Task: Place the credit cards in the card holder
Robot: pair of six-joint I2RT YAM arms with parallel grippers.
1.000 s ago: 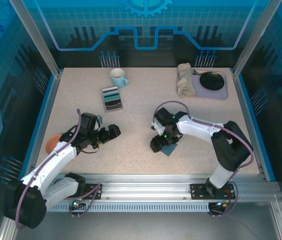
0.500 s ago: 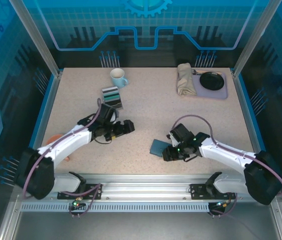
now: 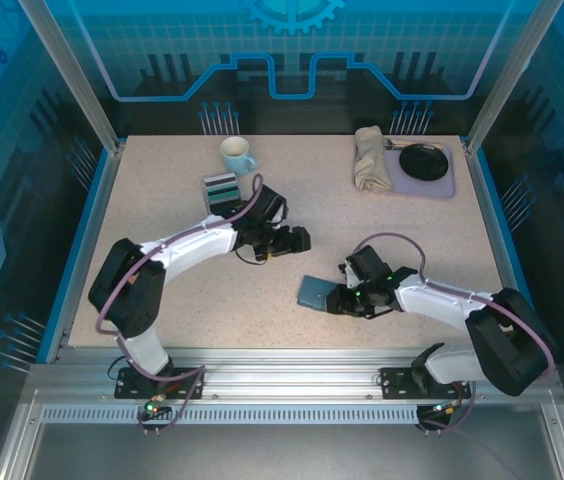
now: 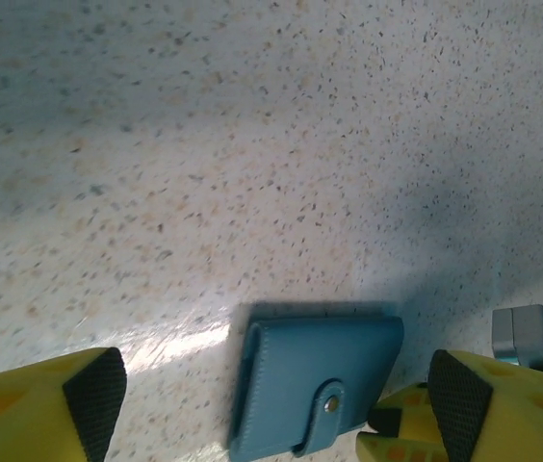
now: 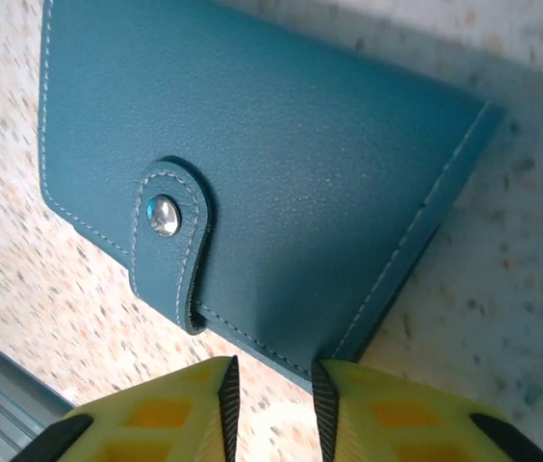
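Observation:
The card holder point(image 3: 314, 292), a shut blue-teal wallet with a snap tab, lies flat on the table near the front centre. My right gripper point(image 3: 335, 300) sits low at its right edge. In the right wrist view the card holder point(image 5: 262, 173) has its near edge against the tips of the right gripper point(image 5: 271, 404), whose jaws stand a narrow gap apart over bare table. My left gripper point(image 3: 297, 240) hovers open just behind the card holder point(image 4: 315, 385), which lies in front of and below its wide-set fingers point(image 4: 93, 390). The credit cards point(image 3: 224, 192), teal, dark and pale, stand in a grey rack at the back left.
A pale blue mug point(image 3: 237, 155) stands behind the card rack. At the back right a folded beige cloth point(image 3: 370, 158) lies beside a purple tray point(image 3: 442, 185) holding a black dish. A blue raised rim point(image 3: 82, 240) borders the table.
My left arm swung from the left side forward and right to the centre, behind the card holder. My right gripper drew back toward the front, the card holder shifted left, and its jaws narrowed.

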